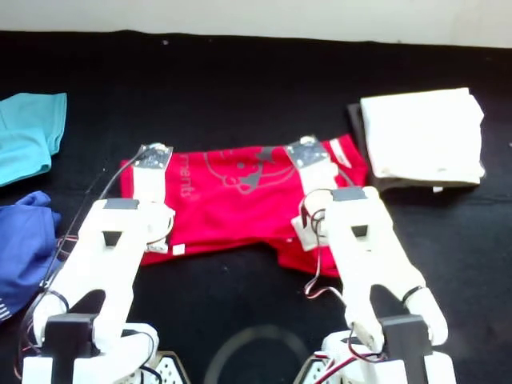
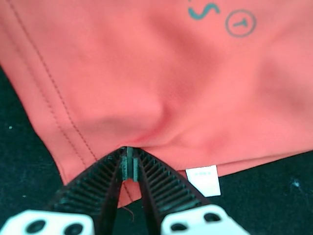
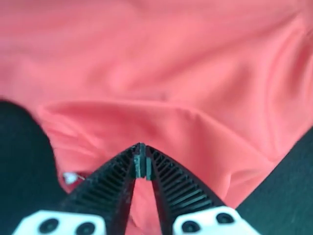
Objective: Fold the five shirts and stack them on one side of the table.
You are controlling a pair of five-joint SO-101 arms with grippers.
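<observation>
Left hand [image 2: 128, 155] and right hand [image 3: 141, 154] each pinched tight on red shirt [image 1: 240, 200], long axis side to side

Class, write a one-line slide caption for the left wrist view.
Left tool shut on the red shirt near its edge, a white label beside it, black table beneath.

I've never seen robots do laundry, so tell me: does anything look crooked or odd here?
Nothing damaged, but the red shirt lies lopsided: its near edge juts out further by the right gripper than by the left gripper, where a small white tag pokes out.
</observation>
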